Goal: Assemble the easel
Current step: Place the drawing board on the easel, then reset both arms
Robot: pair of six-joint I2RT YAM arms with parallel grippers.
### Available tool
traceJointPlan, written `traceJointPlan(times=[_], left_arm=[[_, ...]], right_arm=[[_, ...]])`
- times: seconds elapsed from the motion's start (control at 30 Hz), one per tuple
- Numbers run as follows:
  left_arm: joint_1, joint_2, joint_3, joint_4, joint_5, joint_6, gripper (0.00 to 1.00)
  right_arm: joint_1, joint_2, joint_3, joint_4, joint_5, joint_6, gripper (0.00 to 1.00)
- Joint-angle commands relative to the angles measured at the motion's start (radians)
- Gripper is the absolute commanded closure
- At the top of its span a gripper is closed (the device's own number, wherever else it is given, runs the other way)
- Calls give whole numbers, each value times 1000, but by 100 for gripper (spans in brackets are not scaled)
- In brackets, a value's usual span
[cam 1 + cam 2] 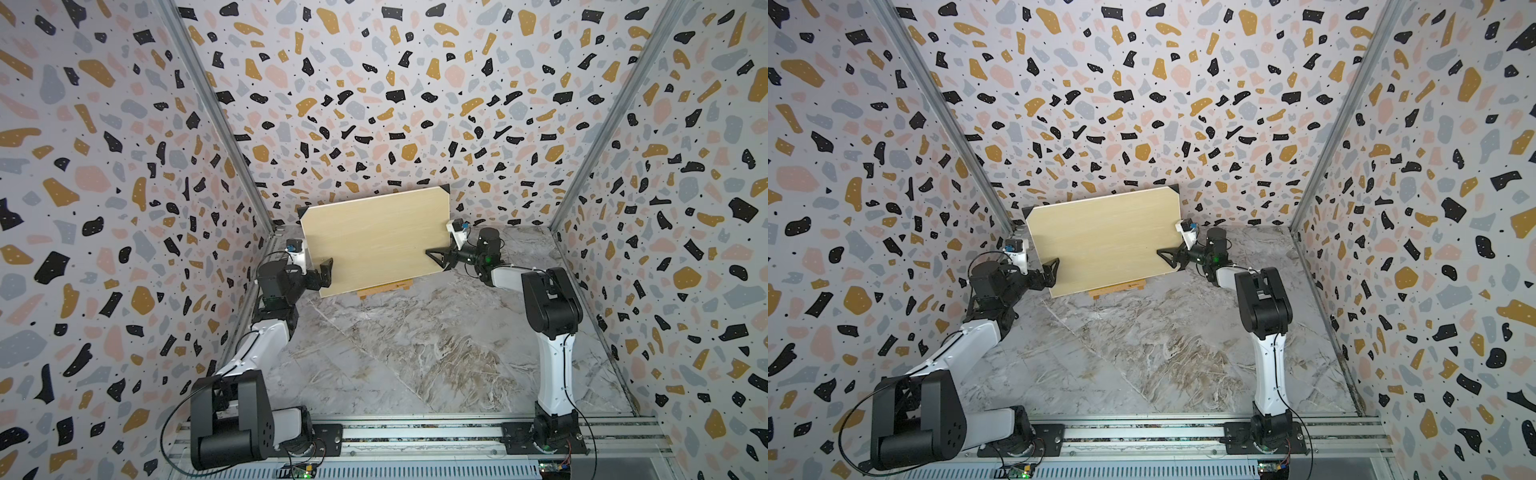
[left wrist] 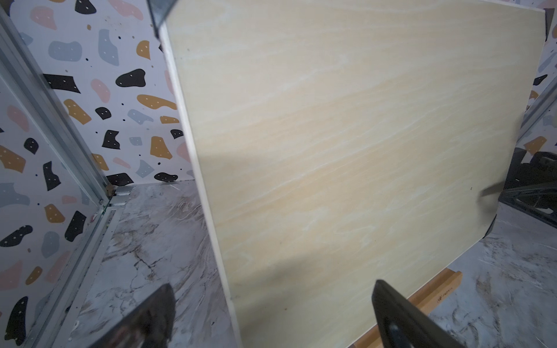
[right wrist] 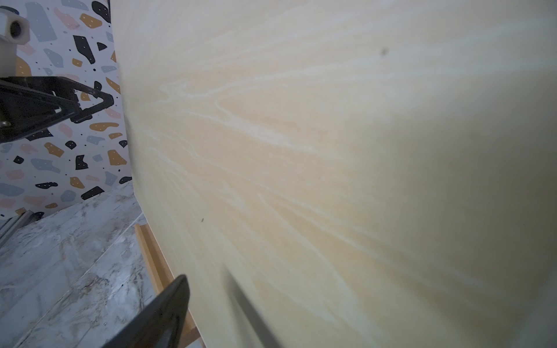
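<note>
Pale, grained rectangular board (image 1: 374, 241) leans mid-frame on the honey-brown wooden easel (image 1: 386, 289); left jaws and right jaws gape wide at its edges.

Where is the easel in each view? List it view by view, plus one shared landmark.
Top view: easel peeks out under the board.
Top view: easel under the board too.
Left wrist: ledge along the board's bottom edge.
Right wrist: ledge at the board's bottom edge.
Shared landmark: the board.
</note>
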Motion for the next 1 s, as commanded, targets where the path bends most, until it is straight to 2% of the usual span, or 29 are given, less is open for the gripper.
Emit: traceJointPlan(times=[0.0, 0.1, 0.23, 0.33, 0.57, 0.7, 0.8, 0.97], left_arm=[[-4, -20, -10, 26, -1, -26, 0], [-4, -35, -12, 7, -12, -28, 1], [-4, -69, -24, -8, -26, -47, 1], [-4, -112, -24, -74, -75, -63, 1], [-3, -266, -76, -213, -197, -108, 1], [-4, -336, -116, -269, -258, -133, 1], [-4, -374, -147, -323, -348, -157, 1], [-2, -379, -211, -368, -450, -187, 1]], right_arm=[[11, -73, 18, -20, 6, -9, 11], [-12, -88, 0, 15, 11, 33, 9], [-32, -136, -48, 33, 44, 42, 1], [-53, -187, -95, 28, 118, 51, 0], [-117, -357, -293, 103, 190, 121, 0], [-121, -470, -372, 53, 229, 92, 0], [-121, -604, -462, 7, 359, 91, 0], [-120, -838, -619, -164, 754, 49, 0]])
